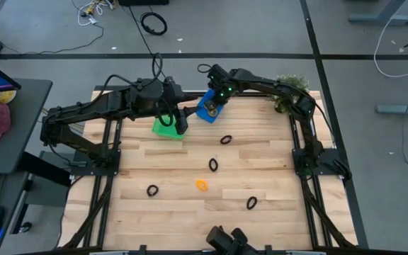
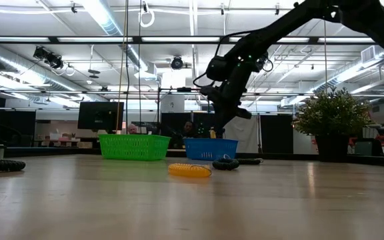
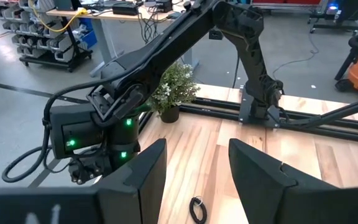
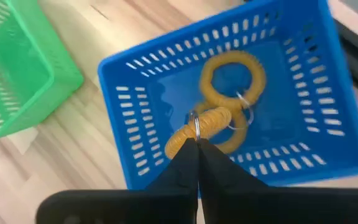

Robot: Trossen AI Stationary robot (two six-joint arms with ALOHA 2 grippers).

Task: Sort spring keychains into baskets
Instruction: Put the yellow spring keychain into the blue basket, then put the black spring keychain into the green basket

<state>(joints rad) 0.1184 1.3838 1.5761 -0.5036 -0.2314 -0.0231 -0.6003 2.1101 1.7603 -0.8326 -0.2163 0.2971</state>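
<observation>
The blue basket point(image 4: 135, 124) stands at the table's far side, right of the green basket point(image 1: 164, 128). My right gripper point(image 4: 197, 144) hangs over the blue basket, shut on an orange spring keychain point(image 4: 199, 124). Another orange keychain point(image 4: 235, 73) lies flat on the blue basket's floor. My left gripper point(image 3: 194, 180) is open above the green basket and holds nothing. Loose on the wood lie black keychains point(image 1: 225, 139), point(image 1: 152, 190), point(image 1: 251, 203) and an orange one point(image 1: 202, 185). My right gripper pinches the orange keychain's metal ring between its two fingertips. The fingers slant down from above. The keychain hangs inside the basket's rim; whether it touches the one on the floor, I cannot tell.
A potted plant point(image 1: 289, 91) stands at the far right corner, behind the right arm. One more keychain point(image 1: 213, 164) lies mid-table. The table's near half has bare wood between the scattered keychains. The two baskets stand side by side with a narrow gap.
</observation>
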